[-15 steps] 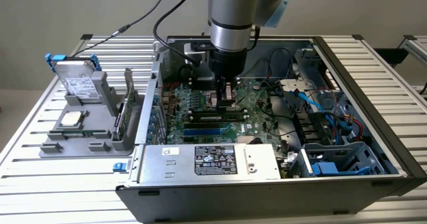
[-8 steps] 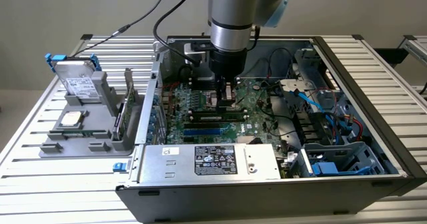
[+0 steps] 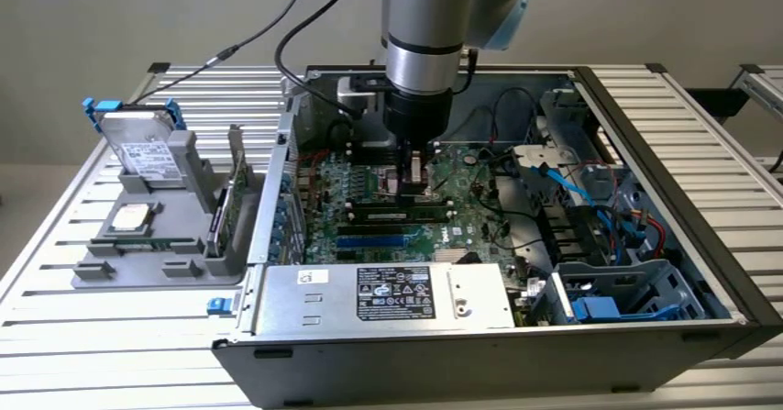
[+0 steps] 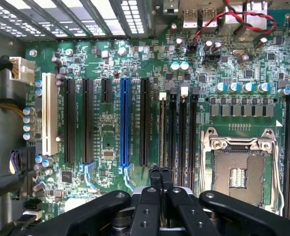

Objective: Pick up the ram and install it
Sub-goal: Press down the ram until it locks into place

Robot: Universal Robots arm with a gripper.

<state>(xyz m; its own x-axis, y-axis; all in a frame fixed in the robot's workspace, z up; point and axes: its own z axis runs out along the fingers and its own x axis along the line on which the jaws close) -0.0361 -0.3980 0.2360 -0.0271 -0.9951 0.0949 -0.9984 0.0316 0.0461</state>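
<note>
The ram [image 3: 394, 214] is a thin green stick with black chips standing in a black motherboard slot inside the open computer case [image 3: 685, 153]. From the wrist view it shows edge-on as a narrow strip [image 4: 162, 130] in the memory slot nearest the blue slot [image 4: 124, 123]. My gripper [image 3: 413, 182] hangs straight down over the ram's length. Its two black fingers [image 4: 155, 178] are pressed together, shut, with their tips [image 4: 160, 171] right above the ram's top edge. I cannot tell whether they touch it. The part of the ram under the fingers is hidden.
The empty CPU socket [image 4: 238, 172] lies beside the memory slots. On the exterior view's left, a grey fixture [image 3: 159, 268] carries a silver hard drive [image 3: 145, 149], a processor [image 3: 132, 217] and a green expansion card [image 3: 230, 199]. The power supply [image 3: 385, 295] sits at the case's front, with cables [image 3: 612, 199] on the exterior view's right.
</note>
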